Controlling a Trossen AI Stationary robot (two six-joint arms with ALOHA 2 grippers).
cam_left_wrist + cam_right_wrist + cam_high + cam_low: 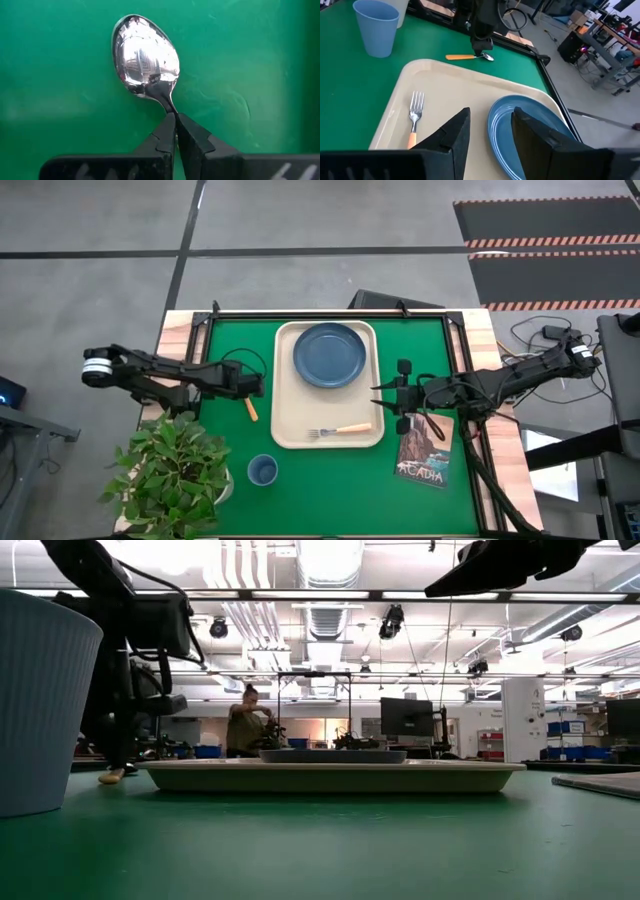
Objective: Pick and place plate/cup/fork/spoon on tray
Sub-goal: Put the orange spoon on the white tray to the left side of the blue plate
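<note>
The left gripper (175,131) is down at the green counter (330,480) just left of the tray (283,430), its fingers (162,137) pinched on the neck of the spoon (145,57); the spoon lies flat on the green, bowl up, its orange-tan handle pointing toward the cup (262,470); the cup stands on the green near the tray's front left corner, beside a potted plant (175,470); the plate (329,354) sits in the tray's far half and the fork (340,430) lies across its near end; the right gripper (487,132) hovers at the tray's right edge with fingers parted and nothing between them; a book (424,450) lies under that arm.
</note>
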